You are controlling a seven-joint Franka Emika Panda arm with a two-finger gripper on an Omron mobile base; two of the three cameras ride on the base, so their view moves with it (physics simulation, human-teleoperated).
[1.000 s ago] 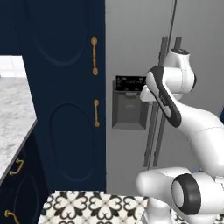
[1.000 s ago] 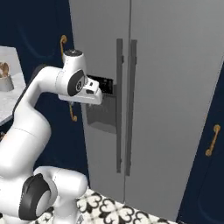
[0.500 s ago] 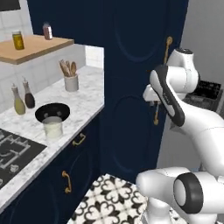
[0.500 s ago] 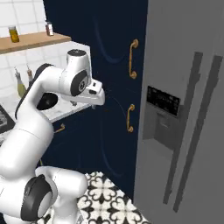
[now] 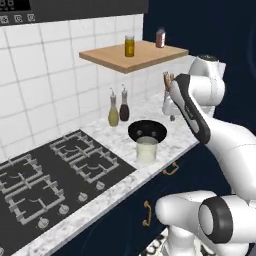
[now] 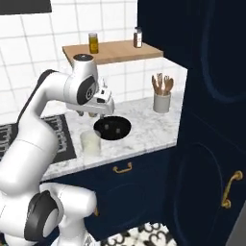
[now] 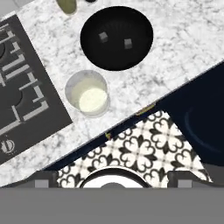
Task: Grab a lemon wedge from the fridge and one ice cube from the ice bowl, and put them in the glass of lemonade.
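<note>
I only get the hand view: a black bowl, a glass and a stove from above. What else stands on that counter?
Observer: A grey utensil crock with wooden tools stands further along the counter, past the ice bowl.
Operator: Is there anything on the wall?
Observer: A wooden shelf hangs on the white tiles above the counter, with two jars on it.
Operator: And where is the hand itself?
Observer: The gripper hangs above the floor just in front of the counter, short of the ice bowl and the glass of lemonade.
</note>
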